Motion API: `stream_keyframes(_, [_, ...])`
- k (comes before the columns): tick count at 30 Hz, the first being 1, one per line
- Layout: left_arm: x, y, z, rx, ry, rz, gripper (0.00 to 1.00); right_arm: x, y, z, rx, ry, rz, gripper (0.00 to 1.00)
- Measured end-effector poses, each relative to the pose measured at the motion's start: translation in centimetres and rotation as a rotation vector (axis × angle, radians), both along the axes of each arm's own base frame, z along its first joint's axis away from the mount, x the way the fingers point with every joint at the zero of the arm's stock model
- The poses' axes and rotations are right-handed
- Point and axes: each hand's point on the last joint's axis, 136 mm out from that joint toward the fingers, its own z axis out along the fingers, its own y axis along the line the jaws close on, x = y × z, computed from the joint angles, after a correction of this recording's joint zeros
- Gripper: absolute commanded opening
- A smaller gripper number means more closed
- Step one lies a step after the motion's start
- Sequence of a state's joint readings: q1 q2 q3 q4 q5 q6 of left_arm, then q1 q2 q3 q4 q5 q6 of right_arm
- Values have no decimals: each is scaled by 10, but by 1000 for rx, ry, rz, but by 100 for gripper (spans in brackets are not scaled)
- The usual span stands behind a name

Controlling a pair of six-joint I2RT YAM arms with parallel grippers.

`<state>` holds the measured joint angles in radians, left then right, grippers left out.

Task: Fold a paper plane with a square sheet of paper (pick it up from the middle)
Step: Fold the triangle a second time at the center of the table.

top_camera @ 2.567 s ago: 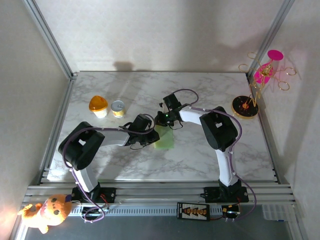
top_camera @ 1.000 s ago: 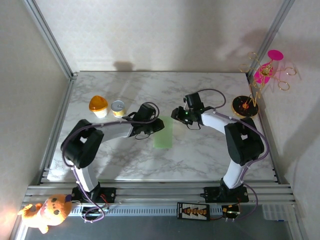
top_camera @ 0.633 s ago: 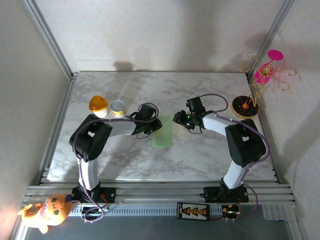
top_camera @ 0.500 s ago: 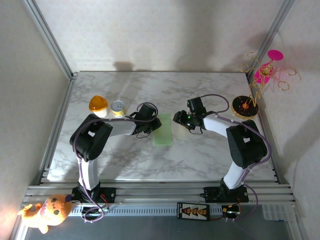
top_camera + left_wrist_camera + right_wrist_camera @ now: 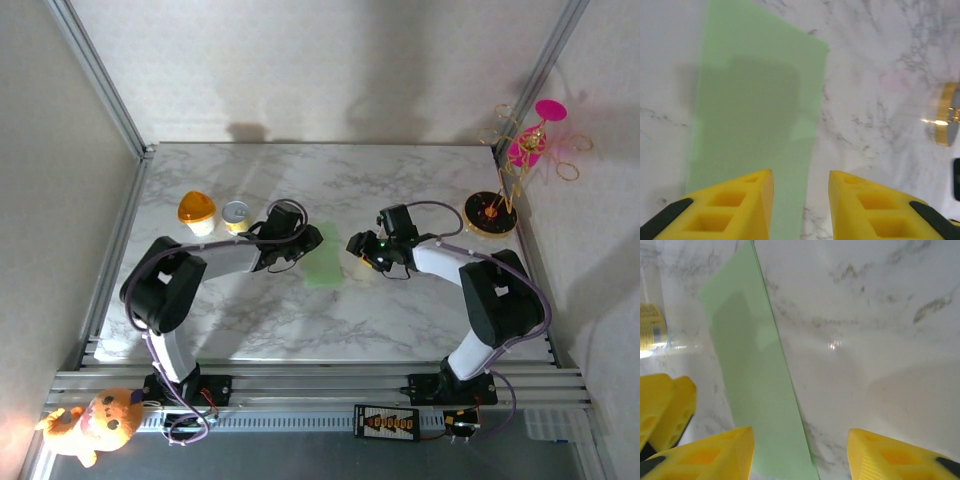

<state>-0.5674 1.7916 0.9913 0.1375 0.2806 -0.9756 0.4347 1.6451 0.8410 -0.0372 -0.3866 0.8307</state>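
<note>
Square sheet of paper [image 5: 323, 268]: lay flat on the tabletop [image 5: 400, 320] as a narrow strip, apparently folded once in half, between my left gripper [image 5: 800, 181] and right gripper [image 5: 800, 440], both parted and empty; nose and wing folds not yet made.

Bystanders around my marble table [image 5: 400, 310]
At ten o'clock from my centre, an orange-lidded cup [image 5: 197, 212] stands just beside a small yellow tin [image 5: 236, 216], which is on its right. At two o'clock a pink-and-gold ornament stand [image 5: 512, 160] rises from a round dark base near the table's right edge. Off the table by my bases, an orange plush toy [image 5: 95, 423] lies at seven o'clock and a small black board [image 5: 386, 422] at six.
</note>
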Motion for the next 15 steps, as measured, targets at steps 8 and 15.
stream_keyframes(8, [-5,0,-23,16,55,-9,27,-21,16,-1,66,61,56,50])
stream_keyframes(15, [-7,4,-48,53,104,5,26,-28,24,-2,81,78,82,48])
